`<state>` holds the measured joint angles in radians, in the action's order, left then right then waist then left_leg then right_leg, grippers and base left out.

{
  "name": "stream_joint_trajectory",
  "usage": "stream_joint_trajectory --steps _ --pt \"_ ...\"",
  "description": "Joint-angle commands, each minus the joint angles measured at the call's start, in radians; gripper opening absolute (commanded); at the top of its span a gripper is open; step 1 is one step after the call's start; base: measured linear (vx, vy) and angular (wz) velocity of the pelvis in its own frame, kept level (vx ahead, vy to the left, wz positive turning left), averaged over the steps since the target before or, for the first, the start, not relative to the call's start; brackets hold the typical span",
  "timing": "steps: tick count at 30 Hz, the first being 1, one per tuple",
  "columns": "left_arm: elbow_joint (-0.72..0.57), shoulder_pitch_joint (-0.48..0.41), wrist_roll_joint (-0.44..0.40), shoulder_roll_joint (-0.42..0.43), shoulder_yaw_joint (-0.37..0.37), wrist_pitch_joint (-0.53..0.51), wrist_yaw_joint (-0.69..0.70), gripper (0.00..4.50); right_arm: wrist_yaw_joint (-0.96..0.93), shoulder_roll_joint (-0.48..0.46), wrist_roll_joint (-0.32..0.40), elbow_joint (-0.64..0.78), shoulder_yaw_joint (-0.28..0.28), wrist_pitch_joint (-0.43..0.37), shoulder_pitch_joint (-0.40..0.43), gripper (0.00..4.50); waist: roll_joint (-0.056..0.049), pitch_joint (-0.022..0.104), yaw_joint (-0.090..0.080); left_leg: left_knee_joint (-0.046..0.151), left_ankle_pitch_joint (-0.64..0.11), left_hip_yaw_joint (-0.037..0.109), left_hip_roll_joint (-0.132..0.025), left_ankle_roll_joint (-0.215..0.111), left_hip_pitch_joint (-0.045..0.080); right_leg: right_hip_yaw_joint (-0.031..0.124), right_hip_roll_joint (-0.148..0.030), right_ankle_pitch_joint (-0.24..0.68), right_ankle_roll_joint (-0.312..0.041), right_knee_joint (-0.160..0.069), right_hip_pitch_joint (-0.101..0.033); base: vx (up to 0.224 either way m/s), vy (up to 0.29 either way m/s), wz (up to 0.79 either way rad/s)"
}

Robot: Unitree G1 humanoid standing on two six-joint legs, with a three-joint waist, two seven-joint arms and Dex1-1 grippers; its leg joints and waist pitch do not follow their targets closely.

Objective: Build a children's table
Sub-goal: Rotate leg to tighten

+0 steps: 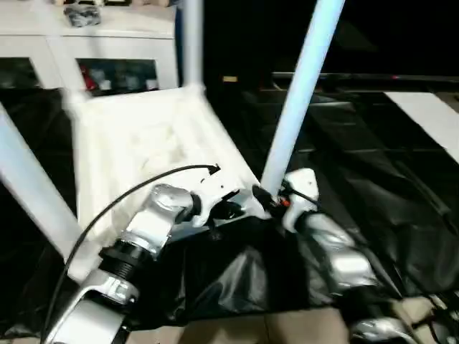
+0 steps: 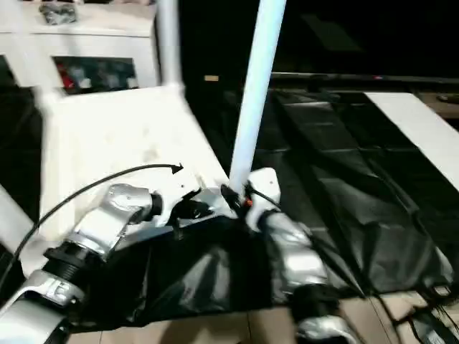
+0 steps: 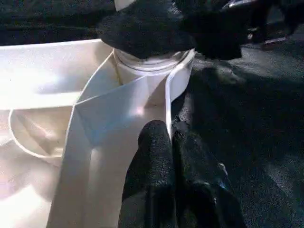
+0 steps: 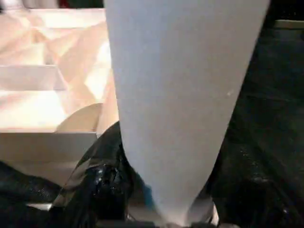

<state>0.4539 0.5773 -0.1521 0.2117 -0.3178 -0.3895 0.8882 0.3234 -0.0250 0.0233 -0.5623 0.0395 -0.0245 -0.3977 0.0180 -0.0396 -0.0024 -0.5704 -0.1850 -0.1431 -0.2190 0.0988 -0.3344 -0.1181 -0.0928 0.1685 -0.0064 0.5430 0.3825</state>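
The white tabletop (image 1: 143,143) lies upside down, ribbed side up, on a black sheet. A white leg (image 1: 190,36) stands in each far corner socket, and another leg (image 1: 29,186) slants up at the left. A fourth leg (image 1: 301,93) rises from the near right corner socket (image 3: 152,66). My right gripper (image 1: 267,199) is shut on this leg's base, with a finger (image 4: 99,180) on either side of the tube (image 4: 180,95). My left gripper (image 3: 168,142) is shut on the tabletop's rim wall (image 3: 167,95) just beside that socket.
A white cabinet (image 1: 107,43) with glass doors stands behind the tabletop. The black plastic sheet (image 1: 373,179) covers the floor around it. A flat white board (image 1: 430,115) lies at the far right. Pale floor tiles (image 1: 287,326) run along the near edge.
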Motion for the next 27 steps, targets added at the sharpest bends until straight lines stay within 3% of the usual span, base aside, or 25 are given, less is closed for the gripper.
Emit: stream_joint_trajectory --steps 1,2,3,4,6,7,9,11,14,15,16,17,19,21,22,23,27 --pt "-0.027 -0.022 0.010 -0.053 -0.062 -0.003 0.034 0.00 0.022 -0.049 -0.020 -0.048 0.085 -0.007 -0.003 1.96 -0.015 0.026 -0.025 0.088 -0.647 0.014 -0.008 0.003 0.014 -0.016 -0.037 0.621 -0.021 -0.114 -0.027 0.000 0.000 0.00" --pt "-0.031 -0.023 0.010 -0.048 -0.063 -0.004 0.036 0.00 0.019 -0.053 -0.009 -0.041 0.072 -0.007 -0.002 2.31 -0.027 0.028 -0.024 0.093 -0.668 0.021 -0.012 0.006 0.016 -0.018 -0.041 0.593 -0.028 -0.107 -0.035 0.000 0.000 0.00" --pt "-0.032 -0.024 0.010 -0.039 -0.062 0.001 0.042 0.00 0.035 -0.047 0.008 -0.030 0.057 -0.011 0.000 2.52 -0.019 0.024 -0.030 0.103 -0.693 0.021 -0.019 0.001 0.015 -0.016 -0.041 0.560 -0.038 -0.105 -0.039 0.000 0.000 0.00" --pt "-0.035 -0.025 0.010 -0.033 -0.062 0.001 0.042 0.00 0.044 -0.044 0.016 -0.023 0.048 -0.013 0.002 2.65 -0.025 0.021 -0.033 0.100 -0.715 0.020 -0.016 0.003 0.026 -0.017 -0.045 0.565 -0.046 -0.108 -0.032 0.000 0.000 0.00" --pt "-0.040 -0.026 0.013 -0.018 -0.061 0.003 0.049 0.00 0.080 -0.022 0.023 -0.006 0.047 -0.011 0.012 2.71 -0.015 0.022 -0.037 0.093 -0.683 0.019 -0.010 0.004 0.022 -0.019 -0.056 0.602 -0.039 -0.115 -0.033 0.000 0.000 0.00" --pt "-0.036 -0.023 0.014 -0.003 -0.062 0.015 0.059 0.00 0.134 0.004 0.037 0.014 0.052 -0.017 0.023 2.93 -0.017 0.023 -0.034 0.090 -0.658 0.018 -0.006 0.003 0.021 -0.018 -0.060 0.622 -0.033 -0.119 -0.032 0.000 0.000 0.00" --pt "-0.028 -0.019 0.014 0.012 -0.064 0.033 0.078 0.00 0.195 0.039 0.046 0.032 0.059 -0.019 0.033 3.01 -0.011 0.024 -0.029 0.083 -0.609 0.012 -0.001 -0.005 0.021 -0.013 -0.066 0.640 -0.032 -0.122 -0.027 0.000 0.000 0.00" --pt "-0.021 -0.014 0.020 0.034 -0.068 0.060 0.119 0.00 0.273 0.090 0.050 0.049 0.071 -0.015 0.044 3.10 -0.007 0.029 -0.021 0.086 -0.548 0.011 -0.003 -0.013 0.008 -0.002 -0.069 0.608 -0.045 -0.114 -0.033 0.000 0.000 0.00" --pt "-0.022 -0.005 0.051 0.071 -0.065 0.119 0.218 0.00 0.429 0.179 0.076 0.081 0.091 -0.022 0.053 3.10 -0.006 0.038 -0.007 0.089 -0.457 0.003 -0.008 -0.032 -0.002 0.021 -0.064 0.472 -0.108 -0.087 -0.036 0.018 0.001 0.03" --pt "-0.024 -0.004 0.060 0.079 -0.064 0.127 0.240 0.00 0.461 0.196 0.081 0.086 0.096 -0.024 0.052 3.10 0.004 0.041 -0.004 0.088 -0.420 -0.004 -0.008 -0.045 -0.010 0.030 -0.059 0.419 -0.134 -0.073 -0.035 0.000 0.000 0.00" --pt "-0.025 -0.001 0.069 0.093 -0.067 0.146 0.277 0.00 0.531 0.230 0.093 0.092 0.108 -0.037 0.050 3.10 0.007 0.048 0.006 0.084 -0.363 -0.011 -0.007 -0.055 -0.013 0.044 -0.057 0.358 -0.159 -0.058 -0.032 0.000 0.000 0.00" --pt "-0.020 0.002 0.075 0.107 -0.068 0.168 0.306 0.00 0.612 0.269 0.093 0.097 0.131 -0.046 0.049 3.10 0.008 0.046 0.015 0.080 -0.343 -0.021 -0.009 -0.069 -0.005 0.053 -0.053 0.327 -0.190 -0.053 -0.021 0.050 -0.032 0.14" --pt "-0.012 0.008 0.076 0.121 -0.072 0.186 0.333 0.00 0.664 0.297 0.089 0.096 0.146 -0.048 0.042 3.10 0.016 0.052 0.026 0.069 -0.294 -0.035 -0.008 -0.088 0.002 0.065 -0.050 0.248 -0.228 -0.039 -0.016 0.081 -0.044 0.23" --pt "-0.005 0.014 0.079 0.132 -0.073 0.196 0.357 0.00 0.701 0.312 0.094 0.093 0.150 -0.054 0.029 3.10 0.017 0.058 0.035 0.062 -0.199 -0.041 -0.007 -0.114 -0.012 0.075 -0.045 0.128 -0.261 -0.012 -0.024 0.042 -0.022 0.10" --pt "0.002 0.019 0.079 0.139 -0.073 0.203 0.371 0.00 0.728 0.323 0.094 0.089 0.153 -0.050 0.019 3.10 0.013 0.061 0.043 0.060 -0.142 -0.040 -0.008 -0.124 -0.018 0.073 -0.046 0.076 -0.271 -0.002 -0.030 0.000 0.000 0.00" --pt "0.011 0.024 0.078 0.143 -0.075 0.219 0.381 0.00 0.743 0.328 0.091 0.082 0.155 -0.050 0.007 3.10 0.017 0.064 0.045 0.054 -0.103 -0.041 -0.008 -0.130 -0.021 0.074 -0.047 0.030 -0.279 0.006 -0.034 0.000 0.000 0.00" --pt "0.053 0.049 0.078 0.161 -0.085 0.264 0.419 0.00 0.807 0.352 0.084 0.043 0.177 -0.039 -0.047 3.10 0.018 0.063 0.049 0.051 -0.087 -0.041 -0.006 -0.138 -0.020 0.072 -0.047 0.019 -0.285 0.011 -0.038 0.000 0.000 0.00"
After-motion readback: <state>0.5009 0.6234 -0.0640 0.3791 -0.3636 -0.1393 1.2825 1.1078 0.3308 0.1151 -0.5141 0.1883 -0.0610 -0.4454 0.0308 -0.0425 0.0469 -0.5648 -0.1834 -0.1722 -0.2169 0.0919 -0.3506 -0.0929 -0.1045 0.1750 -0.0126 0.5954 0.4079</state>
